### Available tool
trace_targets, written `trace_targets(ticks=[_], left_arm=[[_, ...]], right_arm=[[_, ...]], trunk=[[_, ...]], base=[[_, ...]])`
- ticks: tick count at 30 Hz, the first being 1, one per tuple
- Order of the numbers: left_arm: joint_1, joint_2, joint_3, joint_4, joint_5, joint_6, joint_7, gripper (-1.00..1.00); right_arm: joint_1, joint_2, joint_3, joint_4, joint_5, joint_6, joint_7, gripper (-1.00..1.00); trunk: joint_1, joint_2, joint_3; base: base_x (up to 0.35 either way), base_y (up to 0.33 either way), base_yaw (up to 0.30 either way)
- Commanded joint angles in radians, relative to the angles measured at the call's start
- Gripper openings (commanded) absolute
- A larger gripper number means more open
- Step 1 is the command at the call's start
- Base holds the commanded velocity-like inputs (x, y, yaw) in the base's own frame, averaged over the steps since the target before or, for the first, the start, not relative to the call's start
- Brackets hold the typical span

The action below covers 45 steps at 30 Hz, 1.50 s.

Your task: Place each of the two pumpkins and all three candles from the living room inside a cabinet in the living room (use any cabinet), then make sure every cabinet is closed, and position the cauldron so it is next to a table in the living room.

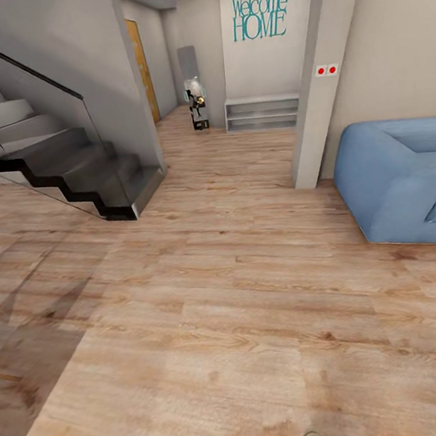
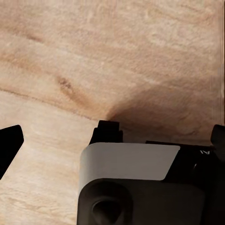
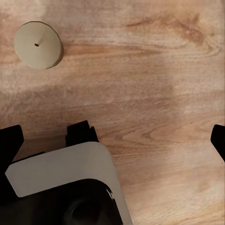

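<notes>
**Robot on open floor; one candle below the right gripper**

The head view faces a wood-plank floor (image 1: 245, 311) in an open room. A dark staircase (image 1: 66, 170) with a glass balustrade rises at the left. A blue sofa (image 1: 407, 181) stands at the right, next to a pale pillar (image 1: 314, 86) carrying two red buttons (image 1: 326, 70). Beyond, a hallway leads to a wall with teal lettering reading "Welcome HOME" (image 1: 260, 15), above a low grey shelf unit (image 1: 263, 112). A small white-and-black figure, which looks like a robot, stands left of that shelf.

Left gripper (image 2: 115, 140): the fingertips sit at opposite edges of the left wrist view, spread wide, with nothing between them. Bare floor lies beneath, along with part of the robot's grey-and-black body (image 2: 140, 183).

Right gripper (image 3: 115, 140): the fingertips are likewise spread wide and hold nothing. A candle (image 3: 38, 44), a pale round cylinder seen from above with a dark wick at its centre, stands upright on the floor, clear of the fingers. Its top also shows at the lower edge of the head view.
</notes>
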Motion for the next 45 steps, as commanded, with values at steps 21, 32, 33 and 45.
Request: trace_targets(ticks=[21,32,33,45], left_arm=[[-0.380,-0.002,0.732,-1.255,0.064,0.618,0.004,1.00],[-0.379,0.003,0.735,-1.256,0.224,0.622,0.063,1.00],[-0.378,0.002,0.735,-1.256,0.224,0.622,0.064,1.00],[-0.378,-0.002,0.733,-1.260,0.226,0.623,0.066,1.00]], right_arm=[[-0.263,0.129,0.002,-0.082,0.048,0.366,-0.218,1.00],[-0.264,0.128,0.005,-0.084,0.050,0.365,-0.213,1.00],[-0.264,0.128,0.005,-0.084,0.050,0.364,-0.213,1.00],[-0.262,0.127,0.056,-0.084,0.143,0.189,-0.088,1.00]], trunk=[[0.000,0.000,0.000],[0.031,-0.056,-0.025],[0.034,-0.063,-0.028],[0.080,-0.147,-0.066]], base=[[0.000,0.000,0.000],[0.000,0.000,0.000],[0.000,0.000,0.000],[0.000,0.000,0.000]])
